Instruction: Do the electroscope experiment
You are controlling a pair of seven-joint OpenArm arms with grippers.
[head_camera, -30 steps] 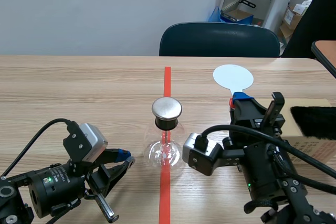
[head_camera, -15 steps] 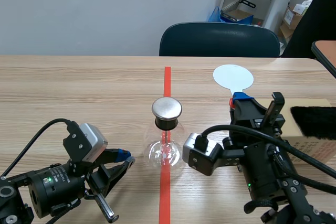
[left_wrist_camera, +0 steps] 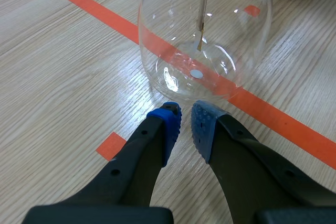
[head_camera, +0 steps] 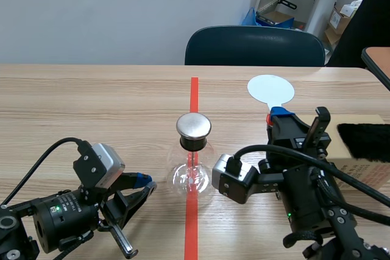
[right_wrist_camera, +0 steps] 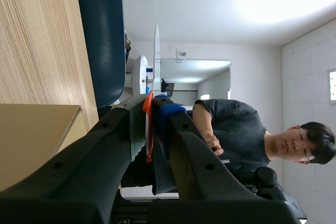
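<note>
The right pincer (right_wrist_camera: 153, 111) is clamped on the paddle (head_camera: 270, 89); the left pincer (left_wrist_camera: 186, 121) is closed empty, the electroscope (left_wrist_camera: 173, 35) just ahead. Bringing the paddle to its cap (head_camera: 194, 126) is judged not yet done.

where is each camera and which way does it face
Scene view: between the arms, facing the metal-capped round glass flask; both black arms show.
Left wrist view: above the left gripper, looking down at the flask's base; its fingers show.
Right wrist view: behind the right gripper, rolled sideways, facing the dark blue chair and a person; fingers pinch the white round paddle.
Shared: scene and left wrist show the flask.
</note>
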